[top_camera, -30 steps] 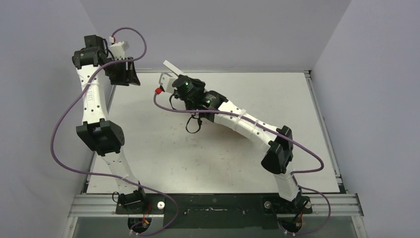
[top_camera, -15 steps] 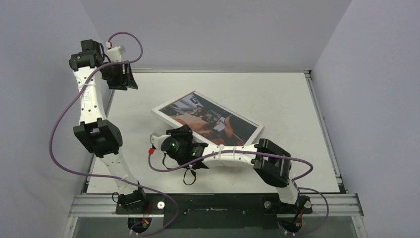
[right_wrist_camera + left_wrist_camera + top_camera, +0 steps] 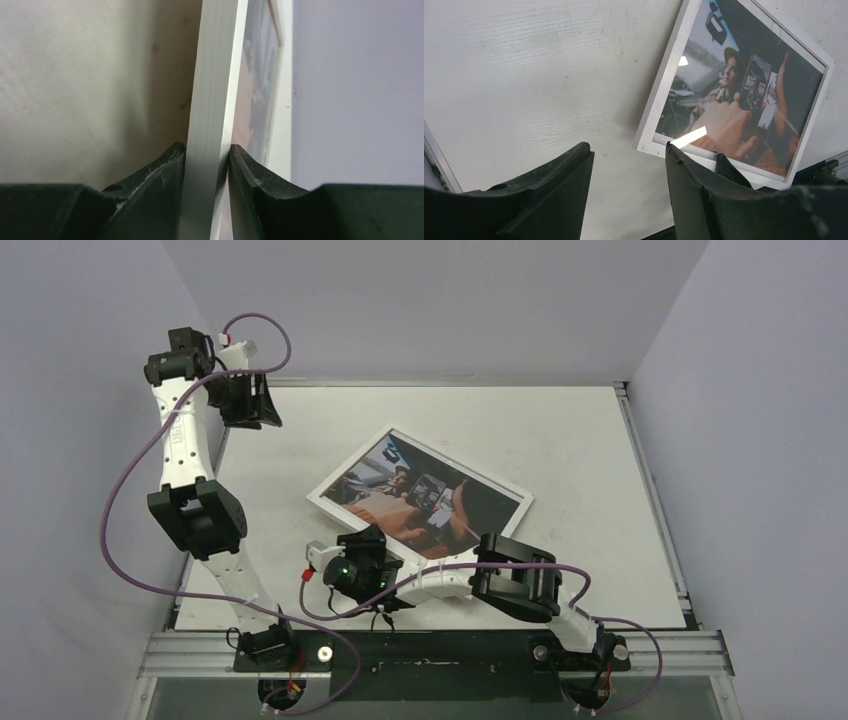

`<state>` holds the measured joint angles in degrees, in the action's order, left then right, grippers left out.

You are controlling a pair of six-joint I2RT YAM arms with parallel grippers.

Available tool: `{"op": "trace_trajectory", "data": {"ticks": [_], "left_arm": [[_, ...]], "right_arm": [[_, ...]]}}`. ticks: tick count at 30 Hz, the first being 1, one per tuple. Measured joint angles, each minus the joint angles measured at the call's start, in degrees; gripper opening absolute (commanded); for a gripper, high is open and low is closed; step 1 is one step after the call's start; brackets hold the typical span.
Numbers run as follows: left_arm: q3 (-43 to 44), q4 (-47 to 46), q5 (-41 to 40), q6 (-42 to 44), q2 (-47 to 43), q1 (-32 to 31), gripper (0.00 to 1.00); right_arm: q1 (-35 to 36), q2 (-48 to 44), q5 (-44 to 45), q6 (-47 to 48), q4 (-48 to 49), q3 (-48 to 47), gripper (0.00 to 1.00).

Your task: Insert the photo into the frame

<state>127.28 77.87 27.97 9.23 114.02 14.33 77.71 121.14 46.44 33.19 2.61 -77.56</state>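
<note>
1. Far to the left of the photo, the left arm stands tall. Its tool hangs above the far-left corner of the surface, well apart from the photo.
2. The left tool's two dark fingers are spread wide and hold nothing. In the left wrist view, only bare surface shows through the gap, and the photo's short left side lies just beyond the right-hand finger.
3. The photo sits slantwise at the middle of the surface, picture side up. Its white border surrounds a dark scene with an orange-brown figure. A shadow runs along its short left side, but I cannot tell how much of it rests flat.
4. On the photo's near long side, close to the left corner, the right tool straddles the border. The arm's wrist lies low just in front of it.
5. In the right wrist view, the right tool is opening around the photo's white edge, with one finger beside each face. The edge looks thick.
6. The right arm's folded elbow sits near the photo's near right corner.
</note>
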Motion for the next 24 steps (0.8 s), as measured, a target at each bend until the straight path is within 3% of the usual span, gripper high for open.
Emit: {"op": "trace_trajectory", "data": {"ticks": [6,15,17,24], "left_arm": [[-1.88,-0.76,0.20,0.00,0.00,0.00,0.53],[-4.20,-1.75,0.22,0.02,0.00,0.00,0.61],[-4.66,-1.95,0.20,0.02,0.00,0.00,0.62],[-5.64,-2.21,0.17,0.17,0.00,-0.02,0.63]], "right_arm": [[-0.13,1.97,-4.55,-4.50,-1.73,2.14,0.52],[-1.86,2.01,-2.54,-7.02,0.35,0.96,0.99],[-2.82,1.84,-3.54,-8.11,0.13,0.35,0.90],[-6.56,-1.73,-16.39,-12.61,-4.74,0.46,0.90]]}}
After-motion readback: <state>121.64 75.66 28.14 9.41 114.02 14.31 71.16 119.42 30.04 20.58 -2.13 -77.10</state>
